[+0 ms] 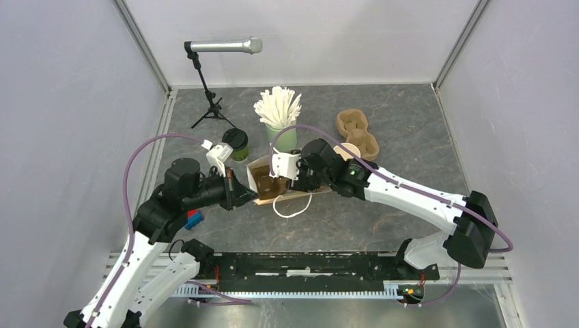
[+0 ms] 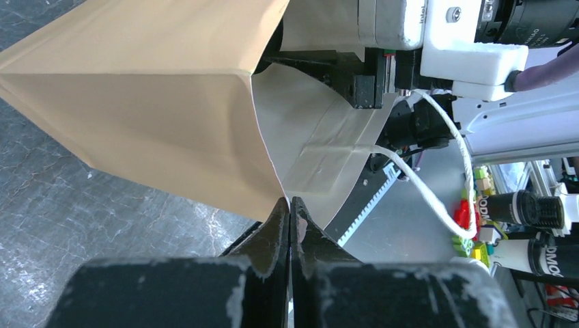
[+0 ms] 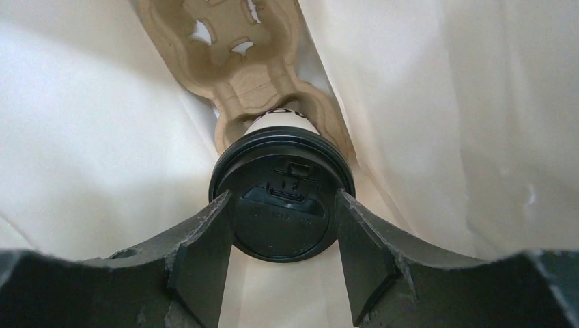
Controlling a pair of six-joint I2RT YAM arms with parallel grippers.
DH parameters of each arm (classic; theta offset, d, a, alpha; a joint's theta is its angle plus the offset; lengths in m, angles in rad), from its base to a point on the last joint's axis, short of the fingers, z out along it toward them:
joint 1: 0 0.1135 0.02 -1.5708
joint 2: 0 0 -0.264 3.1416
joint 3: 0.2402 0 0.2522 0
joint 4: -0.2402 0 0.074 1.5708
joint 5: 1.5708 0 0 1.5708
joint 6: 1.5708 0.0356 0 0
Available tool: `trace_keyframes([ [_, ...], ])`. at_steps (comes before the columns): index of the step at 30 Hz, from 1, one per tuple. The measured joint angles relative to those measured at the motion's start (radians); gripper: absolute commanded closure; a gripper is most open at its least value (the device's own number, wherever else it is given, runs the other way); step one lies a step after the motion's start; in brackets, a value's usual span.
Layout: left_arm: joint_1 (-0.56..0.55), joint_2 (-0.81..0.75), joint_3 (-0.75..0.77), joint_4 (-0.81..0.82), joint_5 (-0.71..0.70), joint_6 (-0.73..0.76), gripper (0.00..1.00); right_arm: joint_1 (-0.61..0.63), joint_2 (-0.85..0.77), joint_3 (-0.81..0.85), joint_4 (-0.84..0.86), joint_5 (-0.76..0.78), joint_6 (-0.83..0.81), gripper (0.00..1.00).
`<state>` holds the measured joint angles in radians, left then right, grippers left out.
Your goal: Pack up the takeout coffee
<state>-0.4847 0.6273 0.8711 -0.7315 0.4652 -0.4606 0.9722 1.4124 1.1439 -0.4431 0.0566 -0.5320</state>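
Observation:
A brown paper bag (image 1: 258, 169) stands upright mid-table, its mouth facing up. My left gripper (image 1: 235, 191) is shut on the bag's edge (image 2: 273, 184), the fingertips (image 2: 290, 205) pressed flat together on the paper. Inside the bag, the white takeout coffee with its black lid (image 3: 283, 178) sits in a pulp carrier (image 3: 232, 41). My right gripper (image 3: 283, 199) reaches into the bag, jaws apart on either side of the lid. The olive-green takeout coffee (image 1: 236, 143) stands on the table behind the left gripper.
A mint-green cup of white sticks (image 1: 278, 113) stands behind the bag. A second pulp carrier (image 1: 356, 130) and a stack of cream cups (image 1: 347, 150) are at the back right. A microphone on a stand (image 1: 208, 89) is at the back left. The bag's white string handle (image 1: 292, 205) trails forward.

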Motion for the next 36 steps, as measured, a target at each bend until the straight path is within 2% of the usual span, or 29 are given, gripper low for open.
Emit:
trace_keyframes([
  [8,0.000,0.024,0.078,-0.047,0.040,-0.020,0.98,-0.002,-0.036,0.062,-0.076,-0.103,0.002,0.36],
  [17,0.000,-0.067,0.008,-0.052,0.079,-0.009,0.98,-0.002,-0.148,0.010,-0.079,-0.148,0.004,0.48],
  [21,0.000,-0.061,-0.017,-0.052,0.095,0.011,0.98,-0.002,-0.149,-0.011,-0.093,-0.155,0.004,0.49],
  [30,0.000,-0.050,-0.017,-0.053,0.086,0.018,0.98,0.001,-0.150,0.031,-0.115,-0.183,0.026,0.30],
  [36,0.000,0.021,0.078,-0.090,0.071,-0.033,0.98,0.001,-0.180,0.109,-0.108,-0.230,0.076,0.18],
])
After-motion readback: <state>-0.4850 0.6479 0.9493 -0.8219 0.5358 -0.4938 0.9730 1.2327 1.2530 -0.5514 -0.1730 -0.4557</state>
